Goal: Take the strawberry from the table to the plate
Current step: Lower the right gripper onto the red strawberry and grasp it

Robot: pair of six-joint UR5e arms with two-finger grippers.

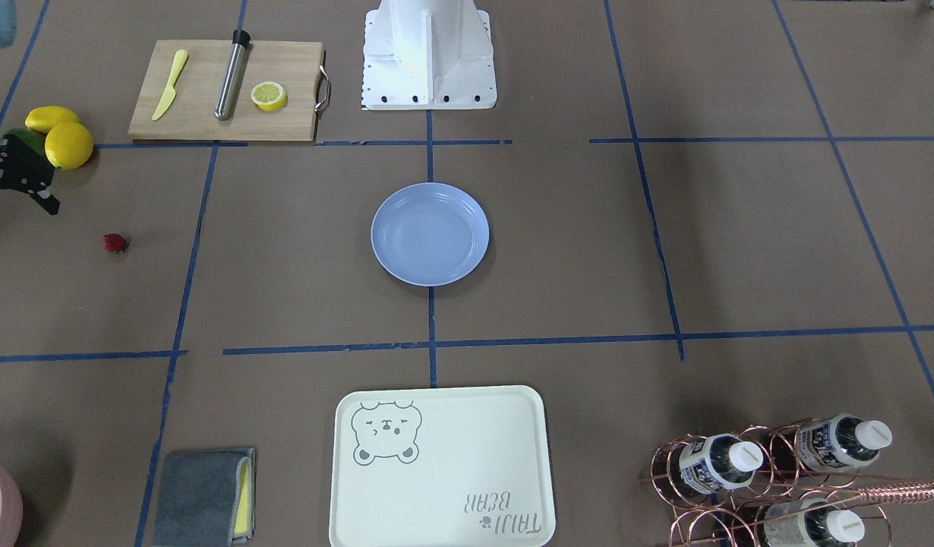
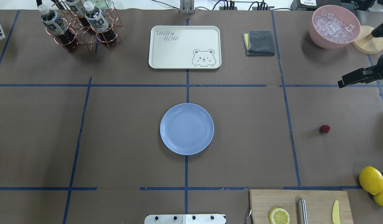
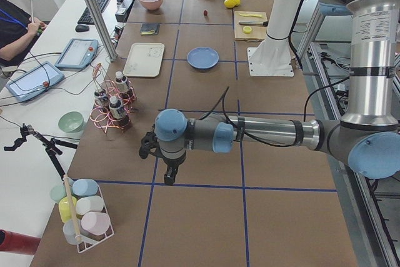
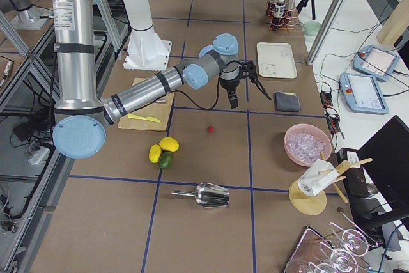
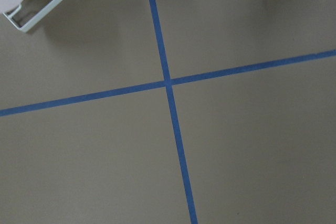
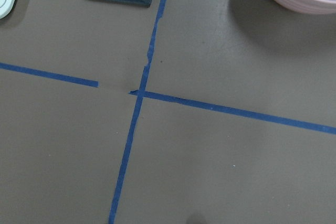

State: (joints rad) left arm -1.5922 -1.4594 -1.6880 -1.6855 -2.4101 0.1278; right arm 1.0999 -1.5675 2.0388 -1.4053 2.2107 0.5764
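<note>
Overhead view, clock face set with 12 o'clock pointing away from the robot. The tiny dark red strawberry (image 2: 325, 128) lies on the broad brown paper-covered table (image 2: 116, 140) at 3 o'clock of the round, shallow, light blue plastic plate (image 2: 186, 129). It is well apart from the plate, with one blue tape line running between the two. The black two-finger right gripper (image 4: 250, 101) hovers above the table at about 1 o'clock of the strawberry, apart from it. In the right-side view I read its jaws as spread wide, with nothing between them. At 12 o'clock of the strawberry stands a pink bowl of ice cubes (image 2: 334, 26); between 4 and 5 o'clock lie two yellow lemons (image 2: 371, 179), close together. The cream rectangular bear tray (image 2: 184, 46) sits at 12 o'clock of the plate. A wooden cutting board (image 2: 316, 199) carrying a lemon half (image 2: 279, 216) sits at 4 o'clock. In the left-side view the left gripper (image 3: 156, 166) hangs over the table between 7 and 8 o'clock of a copper wire rack of bottles (image 3: 112, 107); I cannot tell how its jaws stand.
</note>
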